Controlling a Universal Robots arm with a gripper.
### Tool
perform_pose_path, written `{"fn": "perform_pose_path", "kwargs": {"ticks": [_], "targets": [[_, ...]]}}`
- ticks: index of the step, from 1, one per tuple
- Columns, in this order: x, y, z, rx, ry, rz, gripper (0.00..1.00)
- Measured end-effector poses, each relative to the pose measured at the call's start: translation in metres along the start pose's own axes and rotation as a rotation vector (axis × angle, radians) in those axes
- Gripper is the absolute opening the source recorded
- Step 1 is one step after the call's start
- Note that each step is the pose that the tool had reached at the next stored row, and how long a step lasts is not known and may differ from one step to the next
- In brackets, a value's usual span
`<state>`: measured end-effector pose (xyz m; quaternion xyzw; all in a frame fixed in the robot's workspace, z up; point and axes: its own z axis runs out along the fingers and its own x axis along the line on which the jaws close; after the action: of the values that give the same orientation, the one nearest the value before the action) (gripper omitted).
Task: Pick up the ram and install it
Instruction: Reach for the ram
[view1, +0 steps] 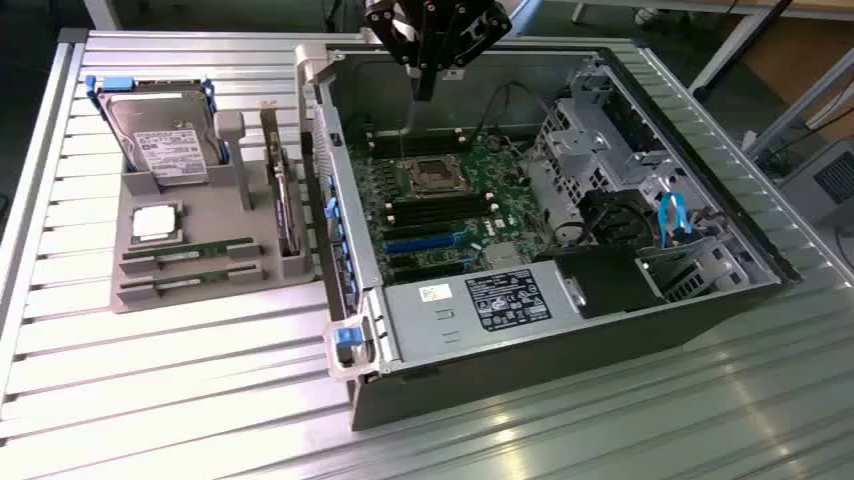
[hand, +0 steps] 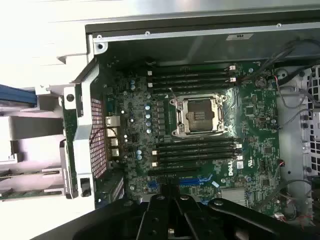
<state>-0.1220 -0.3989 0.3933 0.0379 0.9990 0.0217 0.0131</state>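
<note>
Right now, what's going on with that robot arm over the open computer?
The arm's tool hangs shut and empty above the motherboard inside the open computer case. Two ram sticks lie in the gray holder on the exterior view's left, not yet picked up. The memory slots beside the processor socket look unfilled.
</note>
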Motion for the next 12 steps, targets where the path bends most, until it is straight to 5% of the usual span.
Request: {"fn": "perform_pose_path", "kwargs": {"ticks": [2,12], "targets": [[0.0126,-0.001,-0.0003,-0.0001,-0.0001,0.0,0.1],[0.0183,-0.0014,-0.0005,0.0005,-0.0001,0.0,0.1]]}}
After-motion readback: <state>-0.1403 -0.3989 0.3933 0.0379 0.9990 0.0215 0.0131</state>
